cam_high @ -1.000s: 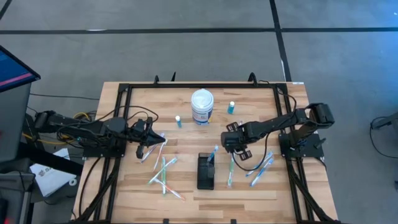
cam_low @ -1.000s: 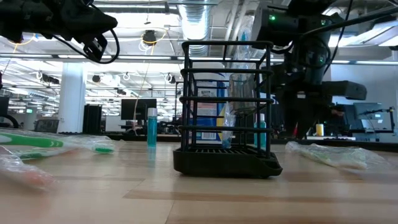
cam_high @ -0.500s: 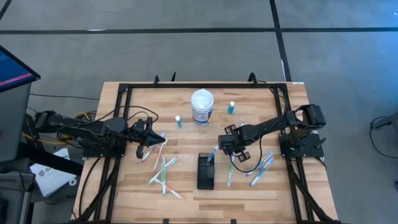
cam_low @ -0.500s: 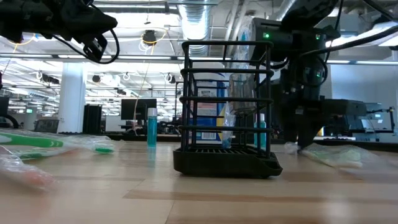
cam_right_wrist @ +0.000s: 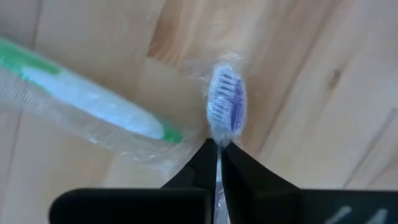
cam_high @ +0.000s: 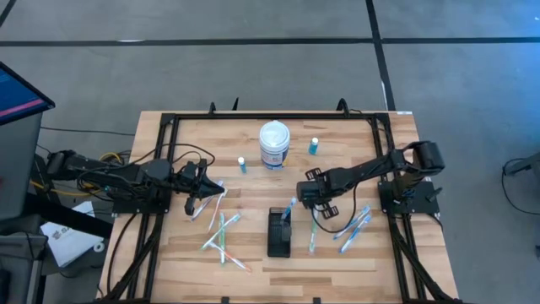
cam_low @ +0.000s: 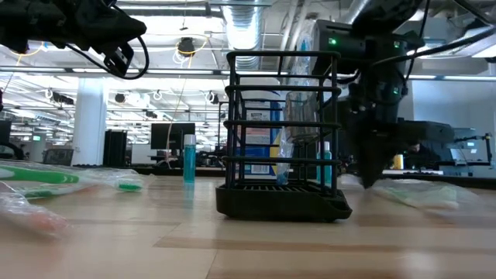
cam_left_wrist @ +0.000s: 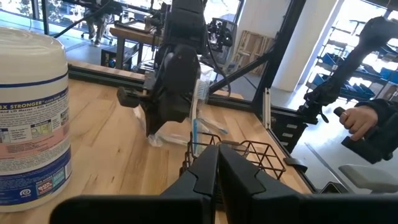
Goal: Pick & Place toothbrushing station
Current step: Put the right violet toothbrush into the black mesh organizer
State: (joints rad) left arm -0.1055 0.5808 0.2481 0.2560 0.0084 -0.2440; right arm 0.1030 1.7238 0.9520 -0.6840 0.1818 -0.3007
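Wooden table [cam_high: 253, 143] bears the black toothbrushing station [cam_high: 279, 232] near its front; just beside it, the right gripper [cam_right_wrist: 217, 148] pinches a wrapped purple-bristled toothbrush [cam_right_wrist: 226, 104]. Left gripper [cam_left_wrist: 217, 163] hovers closed, empty.

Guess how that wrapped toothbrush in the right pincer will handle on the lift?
The right pincer is shut on the wrapped toothbrush just below its bristles. The thin clear wrapper probably makes it slippery. Held near one end, the slim handle may swing or pivot. It looks light.
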